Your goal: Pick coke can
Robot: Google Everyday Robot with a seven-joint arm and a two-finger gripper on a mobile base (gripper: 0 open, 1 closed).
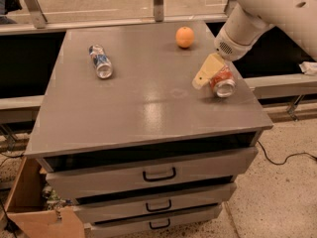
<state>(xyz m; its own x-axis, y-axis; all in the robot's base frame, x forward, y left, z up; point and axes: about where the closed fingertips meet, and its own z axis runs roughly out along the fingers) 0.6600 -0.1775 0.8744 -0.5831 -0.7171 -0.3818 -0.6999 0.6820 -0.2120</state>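
The coke can [223,82] is red with a silver end and lies on its side near the right edge of the grey cabinet top [148,98], its open end facing the front. My gripper [204,76] hangs from the white arm [257,14] and is down at the can's left side, touching or nearly touching it. The gripper's cream tip covers part of the can's left flank.
A blue-and-silver can [100,61] lies on its side at the back left of the top. An orange [184,36] sits at the back, just behind my gripper. Three drawers [158,175] are below. A cardboard box [44,217] stands on the floor at left.
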